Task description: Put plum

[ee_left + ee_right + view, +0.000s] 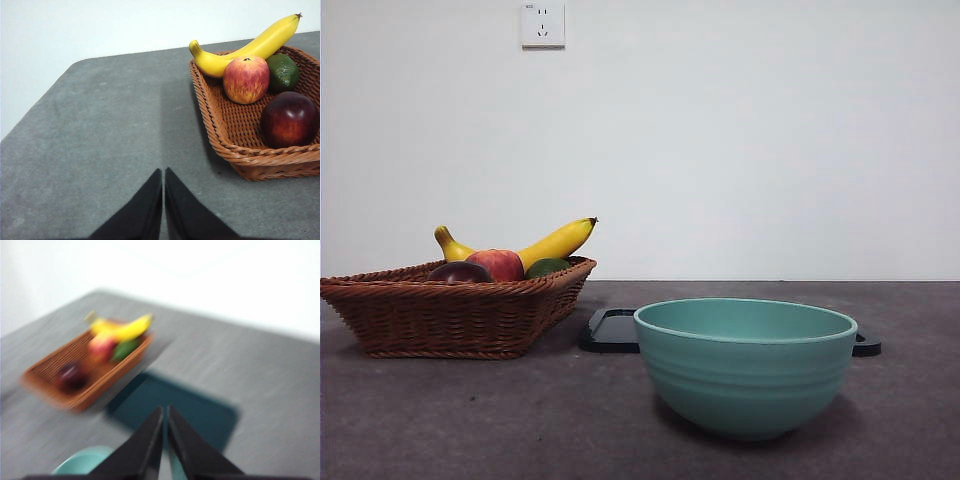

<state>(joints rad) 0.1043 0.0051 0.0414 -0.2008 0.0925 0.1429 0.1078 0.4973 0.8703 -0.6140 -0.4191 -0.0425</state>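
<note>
Grey desk [440, 420] with not much on it: a teal bowl [745, 365] sits up front in the front view, and right behind it lies a flat dark tray [610, 330], mostly hidden by the bowl so only its ends poke out either side. There's a white wall socket [543, 24] high on the wall behind. From what shows of the bowl's inside, I can't make out anything in it.

Off to the side of the tray is a woven wicker basket [440, 315] holding the fruit: a yellow banana [245, 47] lying along the far rim, a red-and-yellow apple [246, 79] in front of it, a dark green fruit [283, 71] just beside the apple, and the plum [289, 119] sitting on its own in the nearer corner, apart from the other three.

The left end effector [163, 175] has its jaws pressed together, holding nothing, over bare desk beside the basket. The plum is off to one side of it, past the basket's rim, not touching.

The right end effector [165, 412] is also closed up and empty, held high on the near side of the tray with the bowl's rim near it. That view is badly blurred, but the basket and plum are well apart from it.
</note>
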